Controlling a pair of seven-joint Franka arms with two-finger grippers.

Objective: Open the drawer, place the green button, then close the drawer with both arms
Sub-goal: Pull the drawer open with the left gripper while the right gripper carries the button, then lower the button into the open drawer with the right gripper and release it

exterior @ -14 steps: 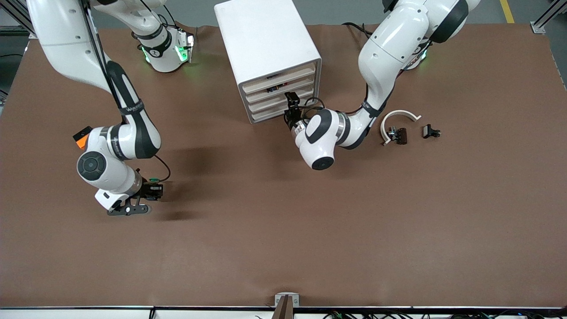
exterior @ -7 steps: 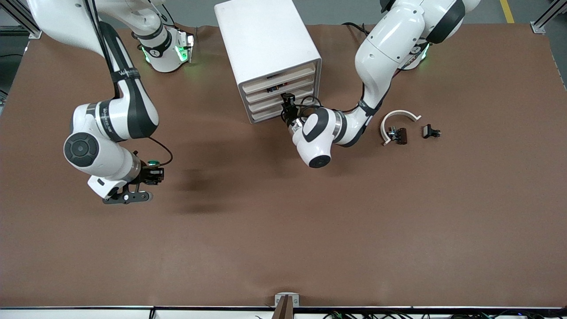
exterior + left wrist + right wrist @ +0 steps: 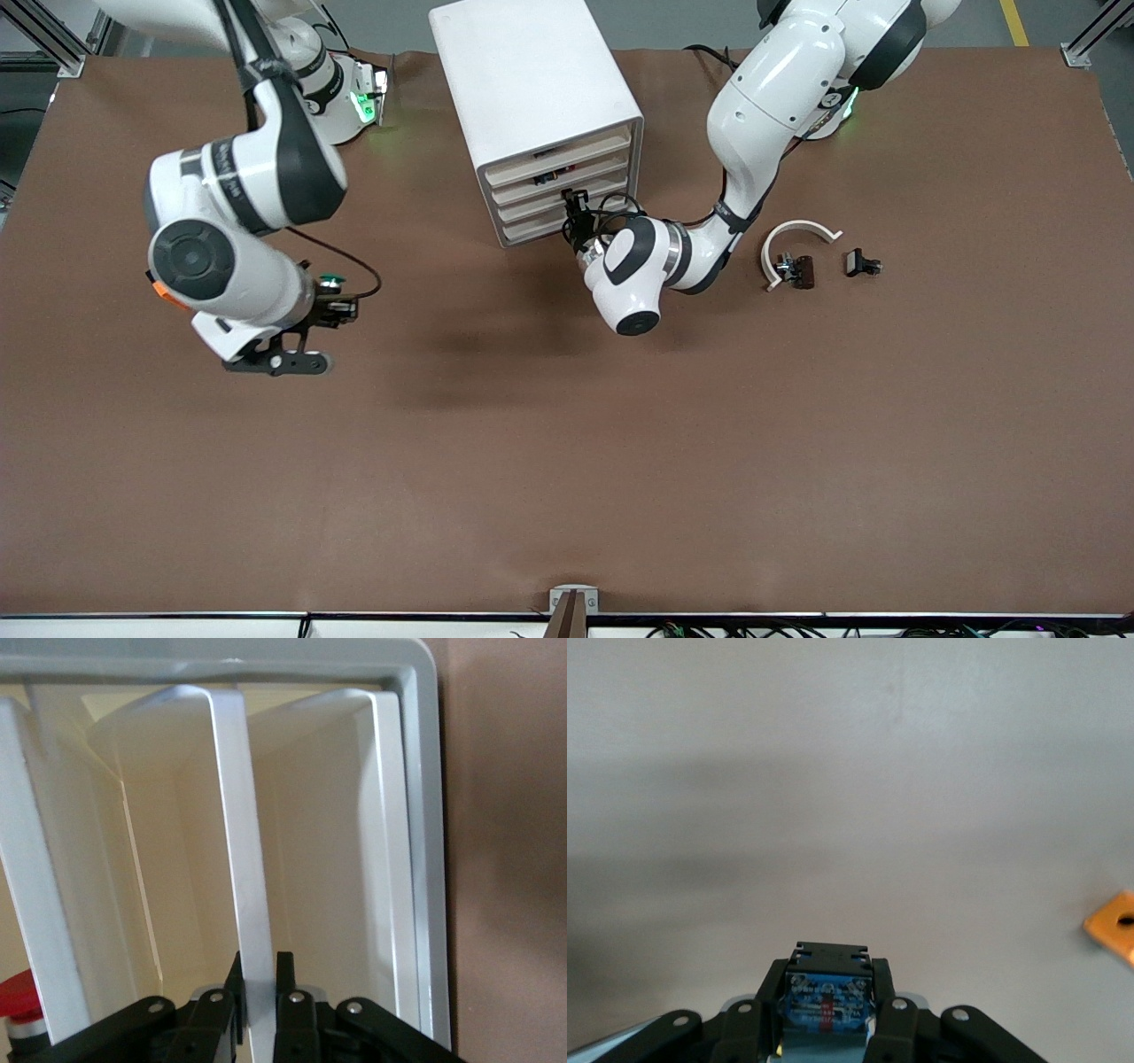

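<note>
The white cabinet (image 3: 523,71) stands toward the robots' bases, its four drawer fronts angled toward the left arm's end. My left gripper (image 3: 576,204) is at the cabinet front, shut on the thin white front edge of a lower drawer (image 3: 235,815); in the left wrist view the left gripper (image 3: 259,970) has one finger on each side of that edge. The drawer (image 3: 540,206) sits level with its neighbours. My right gripper (image 3: 341,308) hangs over bare table toward the right arm's end, shut on the button (image 3: 330,283), green cap up. In the right wrist view the right gripper (image 3: 829,979) clamps the button's (image 3: 828,1005) blue base.
An orange block (image 3: 162,291) lies partly hidden under the right arm and shows as the orange block (image 3: 1114,930) in the right wrist view. A white curved piece (image 3: 797,235) and two black clip pieces (image 3: 795,268) (image 3: 862,263) lie toward the left arm's end. A red item (image 3: 18,992) sits in another drawer.
The left gripper has closed on the drawer's front edge. The right arm has risen and carried the button toward the cabinet.
</note>
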